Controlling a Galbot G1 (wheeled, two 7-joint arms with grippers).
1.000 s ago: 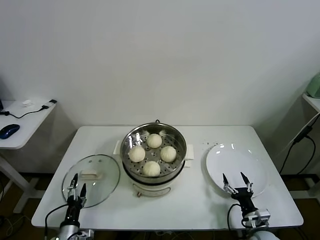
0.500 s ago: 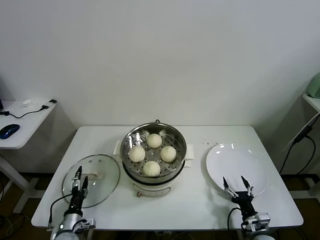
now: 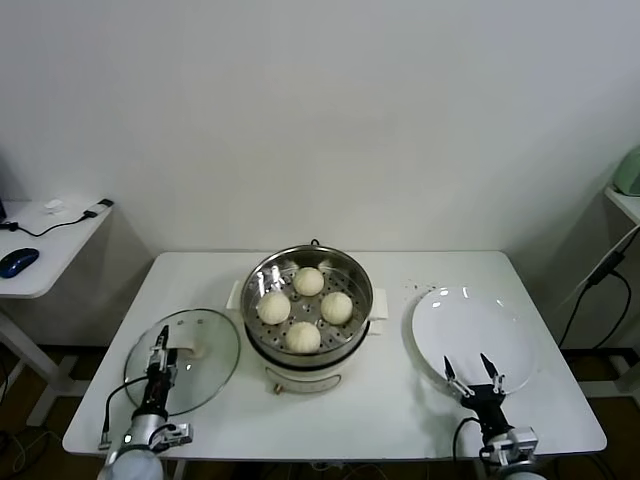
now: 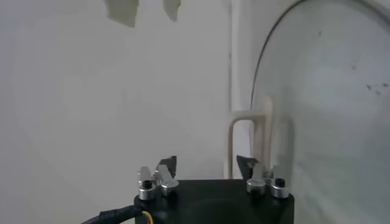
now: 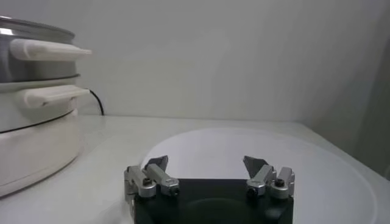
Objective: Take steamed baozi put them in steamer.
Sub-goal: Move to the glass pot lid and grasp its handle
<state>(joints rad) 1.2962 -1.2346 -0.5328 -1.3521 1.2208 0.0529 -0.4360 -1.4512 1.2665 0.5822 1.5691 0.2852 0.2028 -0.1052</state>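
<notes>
The steamer (image 3: 308, 300), a shiny steel pot on a white base, stands at the table's middle. Several cream-white baozi lie on its perforated tray, among them one at the back (image 3: 308, 281), one on the left (image 3: 273, 307) and one on the right (image 3: 336, 307). My left gripper (image 3: 161, 345) is open and empty, low at the handle of the glass lid (image 3: 200, 360). My right gripper (image 3: 467, 372) is open and empty at the near edge of the white plate (image 3: 470, 325). The wrist views show the lid's handle between the left (image 4: 207, 163) gripper's fingers and nothing between the right gripper's.
The glass lid with its white handle (image 4: 250, 140) lies flat left of the steamer. The empty white plate (image 5: 244, 146) lies to its right, and the steamer's side (image 5: 30, 122) shows to the left of the plate. A side desk (image 3: 40, 250) with a mouse stands far left.
The left gripper has crept a little forward and rightward to the lid's handle. The right gripper has drawn slightly back toward the table's front. The baozi have not moved.
</notes>
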